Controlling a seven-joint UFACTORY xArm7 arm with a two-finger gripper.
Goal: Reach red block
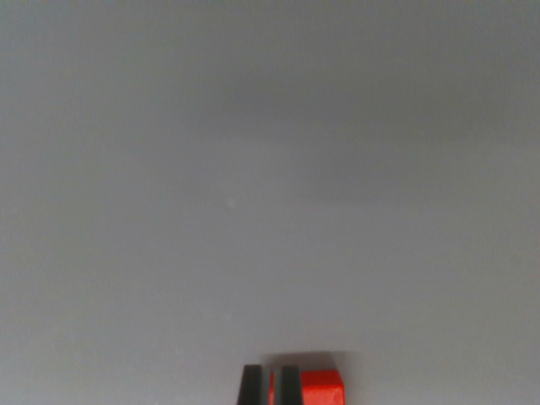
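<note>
Your gripper (270,386) showed only as two dark fingertips (251,385) at the bottom edge, a narrow gap apart, with red visible between them. Whether they clamped the red block (321,387) you couldn't tell. Beyond the block stretched a plain grey surface (270,169).

Block (322,388) at bottom edge of wrist view, just right of centre, resting on table (253,186). Two fingertips (251,385) at its left side, one overlapping it. Rest of table bare, stretching above.
</note>
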